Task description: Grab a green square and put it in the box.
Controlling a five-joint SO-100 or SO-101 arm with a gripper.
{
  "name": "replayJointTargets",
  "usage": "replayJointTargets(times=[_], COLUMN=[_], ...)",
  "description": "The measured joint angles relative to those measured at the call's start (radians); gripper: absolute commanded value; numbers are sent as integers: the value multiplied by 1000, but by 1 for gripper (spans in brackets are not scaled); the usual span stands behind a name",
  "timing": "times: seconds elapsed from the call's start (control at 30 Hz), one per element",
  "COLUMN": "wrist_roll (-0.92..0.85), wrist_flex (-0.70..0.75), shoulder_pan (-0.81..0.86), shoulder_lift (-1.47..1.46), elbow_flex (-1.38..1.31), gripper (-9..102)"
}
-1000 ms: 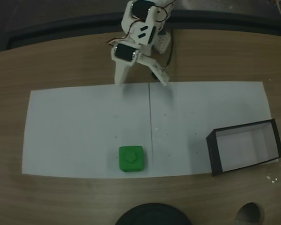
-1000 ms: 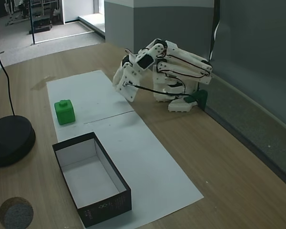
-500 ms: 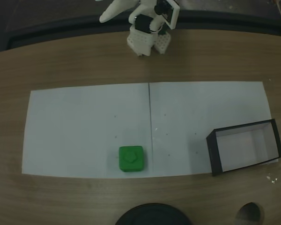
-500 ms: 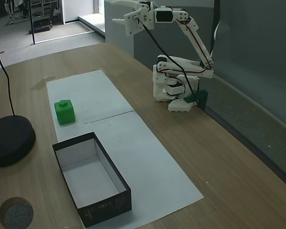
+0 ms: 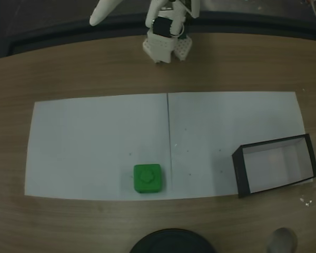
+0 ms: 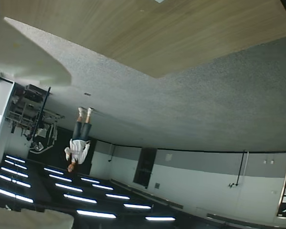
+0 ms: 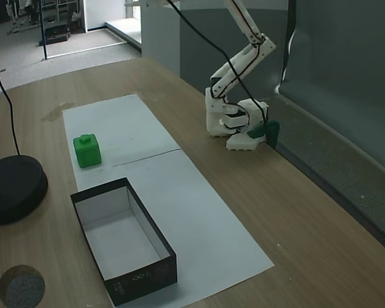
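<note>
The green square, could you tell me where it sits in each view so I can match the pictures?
A fixed view: green square low, left of centre, on the white paper near its lower edge.
Another fixed view: at left, on the paper's far part.
Wrist view: not in it.
Shared landmark: the box.

My wrist view is upside down: the wooden table (image 6: 148,28) runs across the top, with grey carpet (image 6: 190,95) just below it. A person (image 6: 78,143) stands inverted below the carpet, left of a dark doorway (image 6: 144,167), and blurred pale finger (image 6: 31,57) juts in beside the table's left end.
</note>
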Motion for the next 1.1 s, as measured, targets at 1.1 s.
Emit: replayJointTargets(times=[1.1], wrist_roll=[-11], wrist_flex=[84], shoulder_pan=[-69], shoulder_lift=[-25], elbow_flex=[-158], gripper=[59])
